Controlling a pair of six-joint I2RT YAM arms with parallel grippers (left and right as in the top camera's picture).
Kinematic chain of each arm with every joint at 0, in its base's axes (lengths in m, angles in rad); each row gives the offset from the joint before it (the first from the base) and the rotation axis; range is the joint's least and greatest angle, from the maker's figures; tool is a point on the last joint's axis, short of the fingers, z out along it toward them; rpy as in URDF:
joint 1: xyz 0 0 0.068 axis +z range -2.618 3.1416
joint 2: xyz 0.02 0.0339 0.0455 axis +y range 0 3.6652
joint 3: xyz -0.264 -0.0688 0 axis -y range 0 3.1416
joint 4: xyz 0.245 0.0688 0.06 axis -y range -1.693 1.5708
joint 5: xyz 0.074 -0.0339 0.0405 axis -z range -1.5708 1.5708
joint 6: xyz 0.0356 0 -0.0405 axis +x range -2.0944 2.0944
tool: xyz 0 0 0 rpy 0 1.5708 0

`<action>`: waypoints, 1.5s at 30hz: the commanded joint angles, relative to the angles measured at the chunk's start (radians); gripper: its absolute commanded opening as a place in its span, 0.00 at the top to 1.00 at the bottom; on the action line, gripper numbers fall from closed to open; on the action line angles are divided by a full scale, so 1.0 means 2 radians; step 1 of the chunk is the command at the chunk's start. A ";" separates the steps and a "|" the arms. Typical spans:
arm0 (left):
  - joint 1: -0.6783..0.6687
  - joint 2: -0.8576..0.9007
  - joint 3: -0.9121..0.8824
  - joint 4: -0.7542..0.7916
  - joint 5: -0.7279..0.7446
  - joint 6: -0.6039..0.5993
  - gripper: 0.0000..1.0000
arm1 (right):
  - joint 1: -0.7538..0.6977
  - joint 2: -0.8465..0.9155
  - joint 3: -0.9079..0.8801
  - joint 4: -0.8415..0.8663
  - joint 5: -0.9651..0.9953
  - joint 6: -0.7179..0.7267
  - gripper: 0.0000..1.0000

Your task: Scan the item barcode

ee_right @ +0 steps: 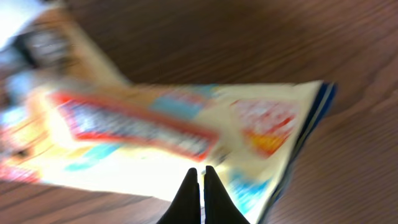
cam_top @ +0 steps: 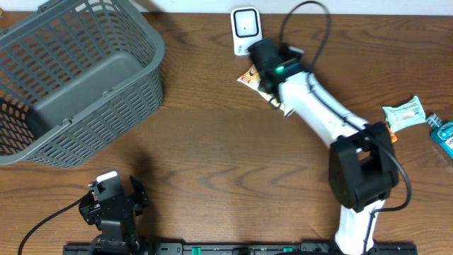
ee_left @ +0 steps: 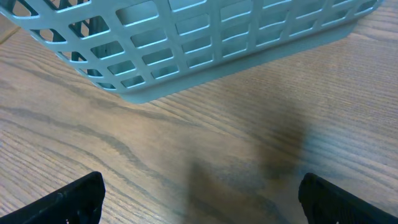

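The item is a cream snack packet (cam_top: 248, 77) with red and blue print, lying on the wood table just below the white barcode scanner (cam_top: 245, 30). My right gripper (cam_top: 267, 83) reaches over it from the right. In the right wrist view the packet (ee_right: 155, 130) is blurred and fills about half the frame, and the right gripper (ee_right: 201, 174) has its fingertips pressed together on the packet's near edge. My left gripper (cam_top: 113, 205) rests at the front left. Its fingers (ee_left: 68, 200) stand wide apart over bare wood, holding nothing.
A large grey basket (cam_top: 134, 92) takes up the back left, and its wall (ee_left: 205, 50) is close ahead of the left wrist. A pale green wipes pack (cam_top: 404, 113) and a blue bottle (cam_top: 443, 134) lie at the right edge.
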 commanded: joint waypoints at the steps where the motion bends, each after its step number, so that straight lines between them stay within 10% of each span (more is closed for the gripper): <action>1: -0.001 -0.003 -0.010 -0.022 -0.003 -0.004 0.00 | -0.023 0.021 0.001 -0.007 -0.044 -0.042 0.99; 13: -0.001 -0.003 -0.010 -0.022 -0.003 -0.004 0.00 | -0.005 0.146 -0.016 -0.054 -0.095 -0.080 0.99; 34: -0.001 -0.003 -0.010 -0.022 -0.003 -0.004 0.00 | 0.117 0.049 -0.017 -0.236 -0.171 -0.084 0.99; 45: -0.001 -0.003 -0.010 -0.022 -0.003 -0.004 0.00 | 0.175 -0.121 -0.017 -0.215 0.102 0.040 0.99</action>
